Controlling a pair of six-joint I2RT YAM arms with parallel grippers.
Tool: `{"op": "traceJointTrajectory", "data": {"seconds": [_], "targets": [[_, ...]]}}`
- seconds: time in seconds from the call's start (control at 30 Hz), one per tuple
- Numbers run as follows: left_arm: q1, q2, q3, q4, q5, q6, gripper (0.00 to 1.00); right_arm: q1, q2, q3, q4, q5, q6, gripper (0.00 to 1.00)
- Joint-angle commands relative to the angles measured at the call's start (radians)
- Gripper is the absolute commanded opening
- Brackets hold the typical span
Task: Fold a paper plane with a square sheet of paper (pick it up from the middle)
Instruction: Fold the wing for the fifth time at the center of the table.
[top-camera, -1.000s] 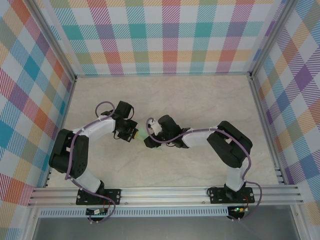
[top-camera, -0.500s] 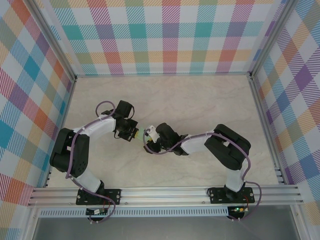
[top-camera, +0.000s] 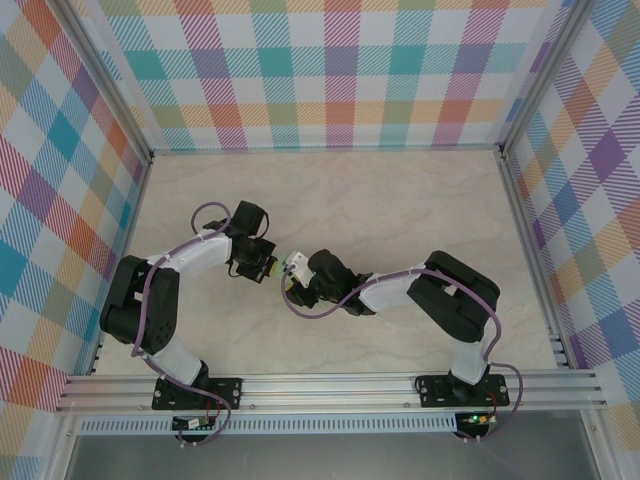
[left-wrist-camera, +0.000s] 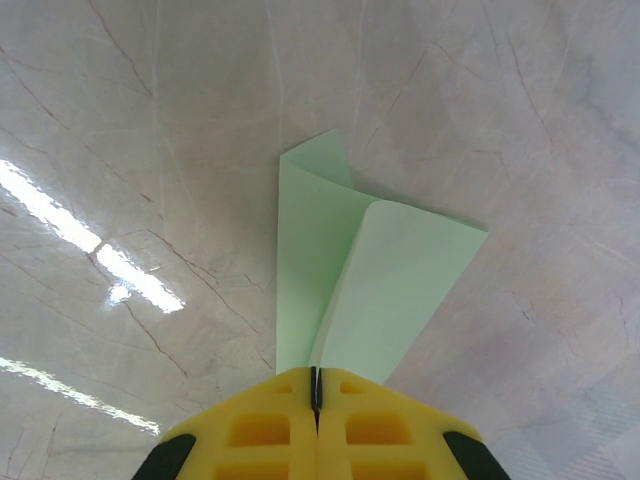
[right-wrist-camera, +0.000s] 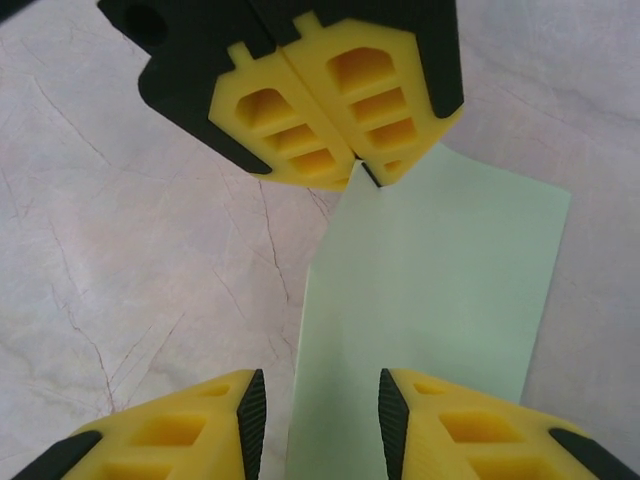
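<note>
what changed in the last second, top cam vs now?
The right gripper turned almost in place next to the left gripper, so its open fingers now flank the folded green paper. Nothing was grabbed or released. The left arm stayed put, its gripper shut on the paper's near end.

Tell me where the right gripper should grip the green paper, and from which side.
Take the free end of the paper, opposite the corner pinched by the left gripper, coming edge-on from that end: the sheet runs between the right gripper's open fingers.
</note>
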Motion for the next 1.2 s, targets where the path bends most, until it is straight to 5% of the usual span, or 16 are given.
{"op": "traceJointTrajectory", "data": {"seconds": [0.0,0.63,0.9,1.17], "targets": [[0.012,0.01,0.023,-0.026,0.019,-0.009,0.04,0.008,0.026,0.021,0.022,0.02,-0.028,0.35],[0.012,0.011,0.028,-0.024,0.029,0.001,0.06,0.003,0.046,0.039,0.034,-0.015,0.025,0.08],[0.038,-0.058,0.069,-0.077,-0.035,0.1,0.47,-0.053,0.07,0.056,0.01,-0.174,0.16,0.01],[0.087,-0.142,0.058,-0.107,-0.078,0.262,0.64,-0.093,0.092,0.112,-0.046,-0.326,0.294,0.0]]}}
